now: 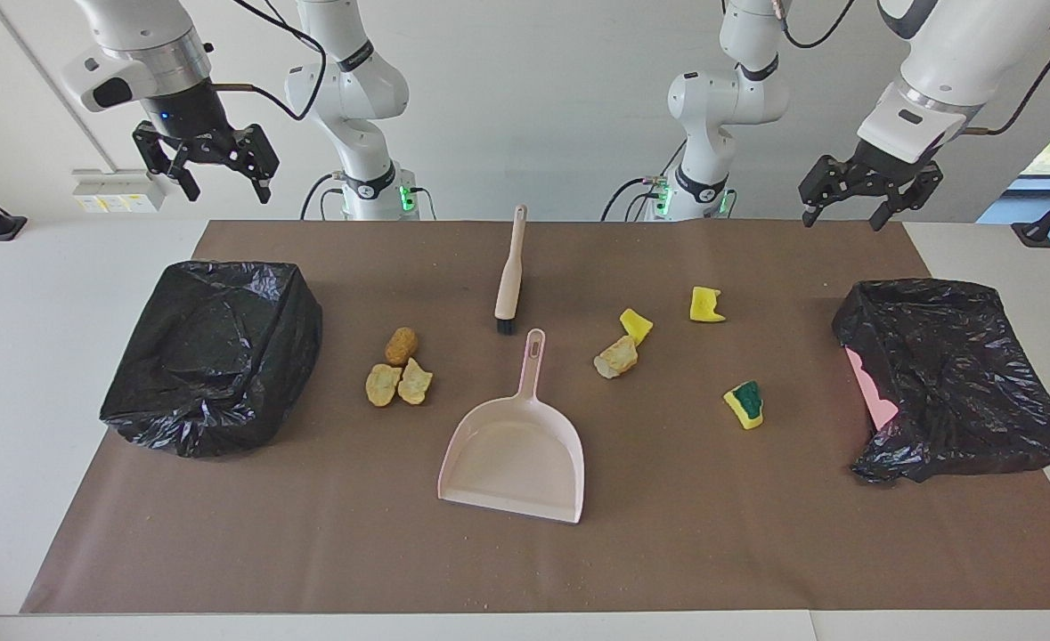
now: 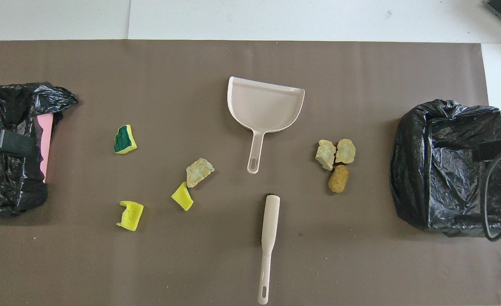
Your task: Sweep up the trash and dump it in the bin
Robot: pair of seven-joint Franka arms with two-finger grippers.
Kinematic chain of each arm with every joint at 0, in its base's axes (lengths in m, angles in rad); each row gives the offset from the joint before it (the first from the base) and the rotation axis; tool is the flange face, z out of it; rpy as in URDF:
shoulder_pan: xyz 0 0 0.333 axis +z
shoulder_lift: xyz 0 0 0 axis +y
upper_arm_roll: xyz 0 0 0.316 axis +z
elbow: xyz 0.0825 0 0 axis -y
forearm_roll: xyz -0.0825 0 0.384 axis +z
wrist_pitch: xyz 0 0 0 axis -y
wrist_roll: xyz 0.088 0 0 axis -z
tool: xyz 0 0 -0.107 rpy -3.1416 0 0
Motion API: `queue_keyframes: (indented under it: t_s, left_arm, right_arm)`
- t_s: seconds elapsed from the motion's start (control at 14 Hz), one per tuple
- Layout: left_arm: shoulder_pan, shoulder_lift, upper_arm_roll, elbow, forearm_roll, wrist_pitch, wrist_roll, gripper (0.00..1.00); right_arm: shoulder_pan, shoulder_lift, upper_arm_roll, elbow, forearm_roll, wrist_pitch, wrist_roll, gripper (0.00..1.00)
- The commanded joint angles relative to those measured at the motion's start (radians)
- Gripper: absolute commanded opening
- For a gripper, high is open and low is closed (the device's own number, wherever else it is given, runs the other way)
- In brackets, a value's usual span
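Both hands hang raised and wide apart, holding nothing: my left hand point(image 1: 848, 214) above the pink bin lined with a crumpled black bag point(image 1: 948, 374), my right hand point(image 1: 222, 182) above the fully black-bagged bin point(image 1: 213, 352). From overhead only dark edge slivers of them show. Yellow sponge scraps point(image 1: 707, 304) and golden crusty lumps point(image 1: 398, 378) lie on the brown-papered counter point(image 1: 311, 534) either side of the pale pink plastic dustpan point(image 1: 516, 458), whose handle points at the beige brush point(image 1: 510, 271); its bristles show only from the facing view
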Motion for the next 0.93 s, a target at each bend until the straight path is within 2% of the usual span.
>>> queue_keyframes:
  t_s: [0.0,0.5,0.71,0.86]
  left_arm:
    - [0.016,-0.002,-0.009,-0.003,0.001,-0.013,0.012,1.00]
    - [-0.002,-0.024,-0.018,-0.034,-0.002,-0.019,-0.055,1.00]
    - [-0.054,-0.063,-0.022,-0.126,-0.002,-0.005,-0.097,1.00]
    - [-0.102,-0.092,-0.024,-0.210,-0.034,0.040,-0.196,1.00]
  right_arm:
    - [-0.011,-0.012,0.004,-0.010,0.008,-0.009,-0.030,1.00]
    - [-0.011,-0.012,0.004,-0.010,0.008,-0.009,-0.030,1.00]
    - [-0.011,-0.012,0.004,-0.010,0.008,-0.008,-0.030,1.00]
    - [-0.011,-0.012,0.004,-0.010,0.008,-0.008,-0.030,1.00]
